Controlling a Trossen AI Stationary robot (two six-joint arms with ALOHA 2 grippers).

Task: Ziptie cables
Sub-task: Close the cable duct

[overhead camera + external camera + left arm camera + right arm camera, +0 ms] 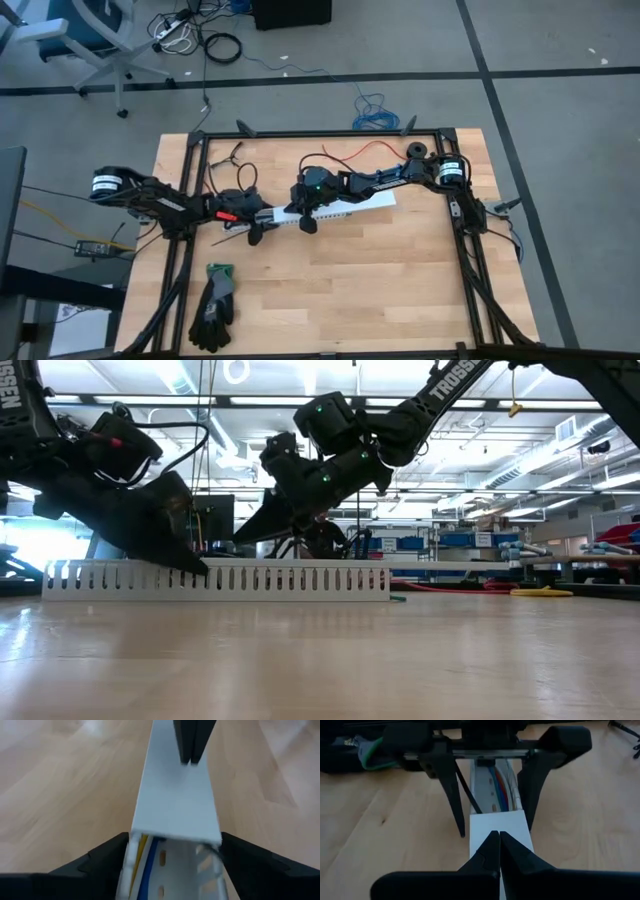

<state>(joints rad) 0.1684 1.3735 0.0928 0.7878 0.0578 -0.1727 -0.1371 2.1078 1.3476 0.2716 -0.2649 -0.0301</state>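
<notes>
near the table's centre, slightly toward twelve o'clock, the white channel (330, 212) lies with the cables (141, 855) inside it, under its partly slid cover (176, 800). the left gripper (255, 225), at the channel's nine o'clock end, straddles it with fingers (449, 780) spread wide, touching nothing, likely to steady or free the end. the right gripper (496, 851), pinched fully closed, holds its tips a little above the cover, not touching it.
</notes>
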